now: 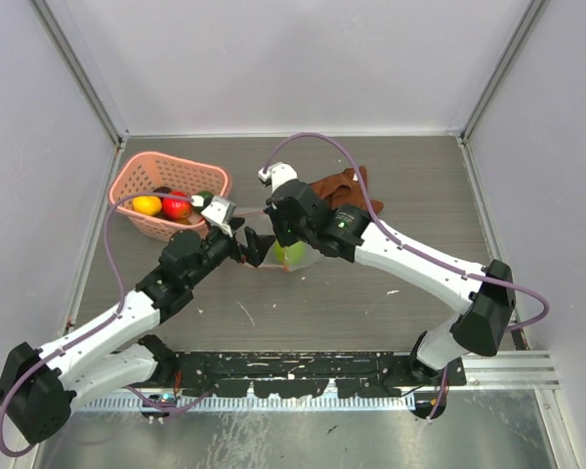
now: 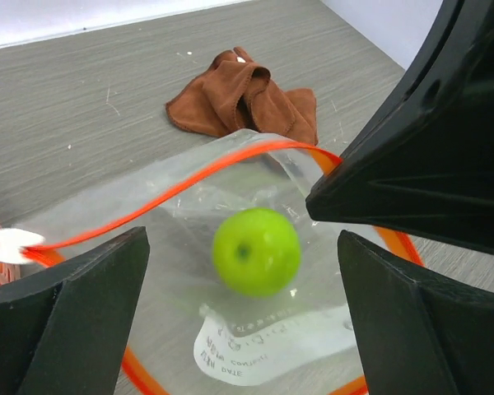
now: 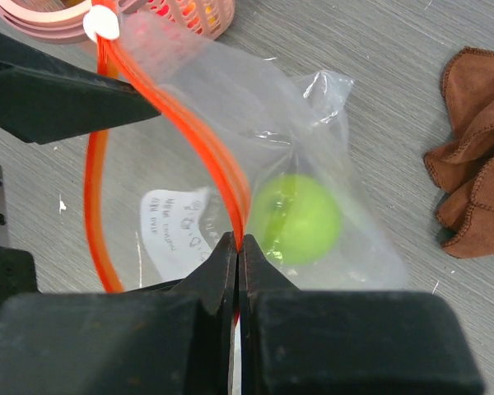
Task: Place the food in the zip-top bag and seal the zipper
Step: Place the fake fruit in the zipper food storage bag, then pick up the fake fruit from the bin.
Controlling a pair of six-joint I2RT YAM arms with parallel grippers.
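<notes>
The zip-top bag (image 1: 295, 259) is held up above the table (image 1: 420, 195) just beside the pink basket (image 1: 176, 162), off its right near corner, with the mouth turned toward the basket. A round green fruit (image 2: 256, 251) is seen inside the bag, resting near a white printed label (image 2: 263, 346) on the plastic. The zipper (image 3: 189, 132) is not closed along its length: its two red strips are bowed apart into an open loop, and the white tab (image 3: 102, 23) is found at the end nearest the basket. The right gripper (image 3: 237, 255) is pressed together on the red strip, at a point on the mouth farther from the basket than the tab. The left gripper (image 2: 243, 240) is held with its fingers (image 2: 66, 313) spread wide, facing the bag's mouth, with the tab beside one finger; whether that finger touches the tab cannot be told. A crumpled brown cloth (image 1: 337, 191) is seen beyond the bag, well apart from the basket. Yellow and red fruit (image 1: 176, 205) are held in the basket.
</notes>
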